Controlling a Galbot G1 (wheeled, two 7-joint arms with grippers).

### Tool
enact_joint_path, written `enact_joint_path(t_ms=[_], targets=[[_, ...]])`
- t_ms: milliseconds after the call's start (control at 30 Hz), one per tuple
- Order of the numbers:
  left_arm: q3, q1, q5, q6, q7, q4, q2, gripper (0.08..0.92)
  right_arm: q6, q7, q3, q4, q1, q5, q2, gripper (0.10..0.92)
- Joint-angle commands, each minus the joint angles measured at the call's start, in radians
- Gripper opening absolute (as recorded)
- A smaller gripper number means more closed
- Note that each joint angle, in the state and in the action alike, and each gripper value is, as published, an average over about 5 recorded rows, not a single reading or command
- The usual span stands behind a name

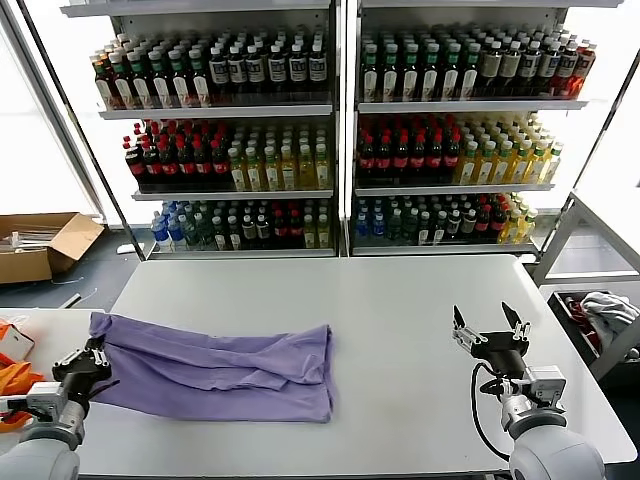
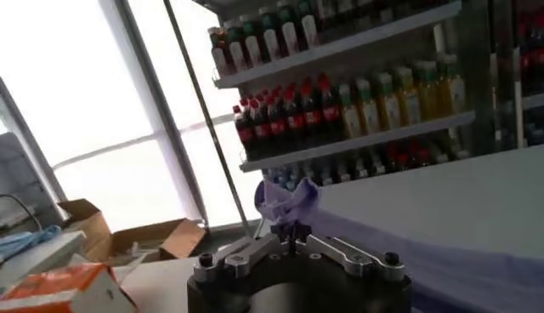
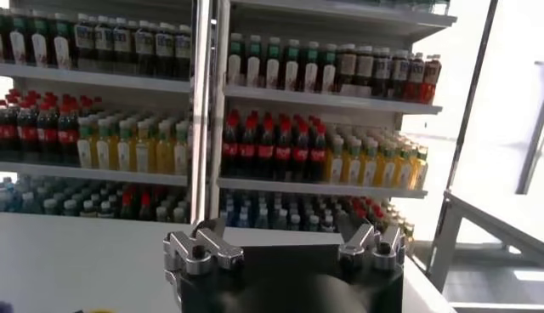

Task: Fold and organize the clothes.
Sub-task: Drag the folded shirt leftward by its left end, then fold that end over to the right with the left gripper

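Bottle-stocked shelves (image 1: 340, 130) behind white table (image 1: 400, 300)

The T-shirt (image 1: 215, 368) is thin, soft, matt cloth, creased. The worktop (image 1: 400, 310) looks smooth and matt. The box (image 1: 40, 245) is cardboard.

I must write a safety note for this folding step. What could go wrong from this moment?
1. The left pincer is shut on only the corner of the lavender T-shirt; the thin fabric may slip out during a pull.
2. The shirt lies bunched with wrinkles, so a fold may come out uneven.
3. The grip is close to the table edge; dragging that way could pull the shirt off. The right pincer is open, far away.
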Motion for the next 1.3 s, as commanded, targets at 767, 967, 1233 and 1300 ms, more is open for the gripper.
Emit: enact_joint_path(t_ms=[767,967,1233,1300], targets=[[0.652,-0.124,0.082,0.092,-0.051,-0.039,-0.247,0.093,0.008,0.002,0.036,0.086,-0.154,-0.11,0.082,0.823],[0.711,-0.161,0.084,0.109,-0.063,-0.021,-0.265,0.093,0.021,0.001,0.042,0.087,-0.183,-0.126,0.105,0.823],[0.723,-0.185,0.073,0.117,-0.062,0.029,-0.268,0.093,0.023,0.0,0.043,0.077,-0.186,-0.131,0.12,0.823],[0.719,-0.193,0.073,0.12,-0.063,0.04,-0.272,0.093,0.025,-0.001,0.039,0.071,-0.186,-0.134,0.124,0.823]])
